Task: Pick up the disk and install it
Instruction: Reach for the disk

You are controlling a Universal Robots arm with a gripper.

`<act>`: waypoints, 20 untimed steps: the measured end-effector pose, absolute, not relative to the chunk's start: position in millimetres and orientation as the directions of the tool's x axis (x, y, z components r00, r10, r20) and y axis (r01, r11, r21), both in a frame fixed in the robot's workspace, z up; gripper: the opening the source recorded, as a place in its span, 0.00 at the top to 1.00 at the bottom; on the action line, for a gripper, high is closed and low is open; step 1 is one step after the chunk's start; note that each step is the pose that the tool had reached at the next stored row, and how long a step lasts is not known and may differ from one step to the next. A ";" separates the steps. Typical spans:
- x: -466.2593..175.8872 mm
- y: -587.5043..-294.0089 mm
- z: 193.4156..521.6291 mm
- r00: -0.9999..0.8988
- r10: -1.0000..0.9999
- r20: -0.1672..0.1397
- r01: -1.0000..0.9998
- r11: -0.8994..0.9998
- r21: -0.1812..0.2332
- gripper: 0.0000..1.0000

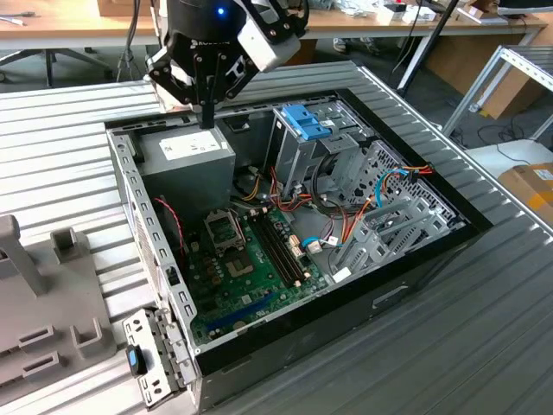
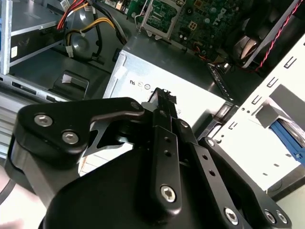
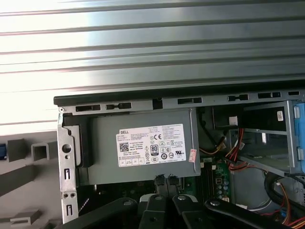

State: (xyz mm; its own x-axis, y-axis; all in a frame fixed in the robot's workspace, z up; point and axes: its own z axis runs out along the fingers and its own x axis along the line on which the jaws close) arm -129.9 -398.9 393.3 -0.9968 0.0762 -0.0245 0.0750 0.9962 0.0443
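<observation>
The disk is not in the gripper [image 1: 207, 119], whose fingers meet empty above the power supply [image 1: 186, 160] at the exterior view's upper left; we advise opening them before any approach.

One open desktop computer case [image 1: 346, 322], and within it one grey power supply [image 1: 186, 164], one green motherboard [image 1: 242, 278] and one metal drive cage [image 1: 289, 166] — topped by one blue latch [image 1: 304, 121]. Also one black gripper [image 1: 207, 117], one grey fixture block [image 1: 43, 298] and one cardboard box [image 1: 531, 186].
</observation>
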 end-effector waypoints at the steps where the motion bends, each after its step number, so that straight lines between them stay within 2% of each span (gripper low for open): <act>1: -131.9 -398.9 393.3 -0.997 0.076 -0.025 0.075 0.996 0.044 0.89; 20: -160.1 -398.9 393.3 -0.997 0.076 -0.024 0.075 0.996 0.044 0.89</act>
State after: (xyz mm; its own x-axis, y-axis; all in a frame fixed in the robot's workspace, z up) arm -160.1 -398.9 393.3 -0.9968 0.0762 -0.0244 0.0751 0.9962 0.0443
